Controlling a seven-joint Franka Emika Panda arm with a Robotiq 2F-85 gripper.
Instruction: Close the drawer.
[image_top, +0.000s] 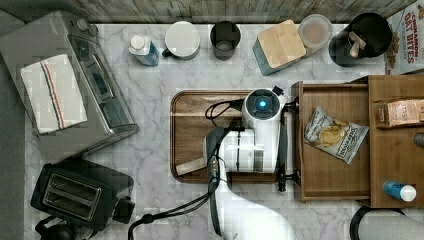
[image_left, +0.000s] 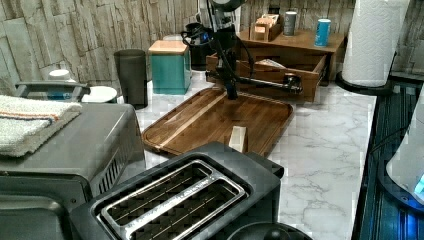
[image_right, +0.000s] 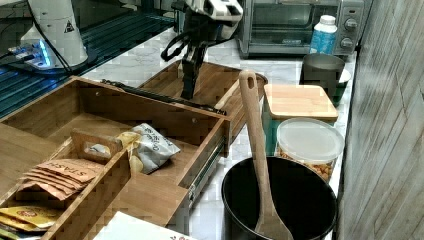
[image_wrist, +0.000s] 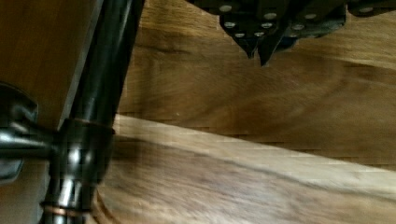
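Marble counter (image_top: 150, 100): drawer (image_top: 332, 180) open, chip bag (image_top: 334, 134) inside; jaws pressed together over serving tray (image_top: 190, 125) beside handle (image_right: 160, 96).

Drawer (image_top: 332, 180): we see it pulled open, chip bag (image_top: 335, 134) lying inside.
Arm (image_top: 255, 145): over the wooden tray (image_top: 187, 120), just beside the drawer's dark handle (image_top: 286, 150).

One drawer (image_top: 332, 185) stands open, with one chip bag (image_top: 335, 134) inside. One wooden serving tray (image_top: 192, 130), one toaster (image_top: 80, 195), one toaster oven (image_top: 75, 80), one folded towel (image_top: 52, 92). Two blue bottles (image_top: 145, 50) (image_top: 400, 190). One paper towel roll (image_left: 375, 40), one wooden spoon (image_right: 257, 145).
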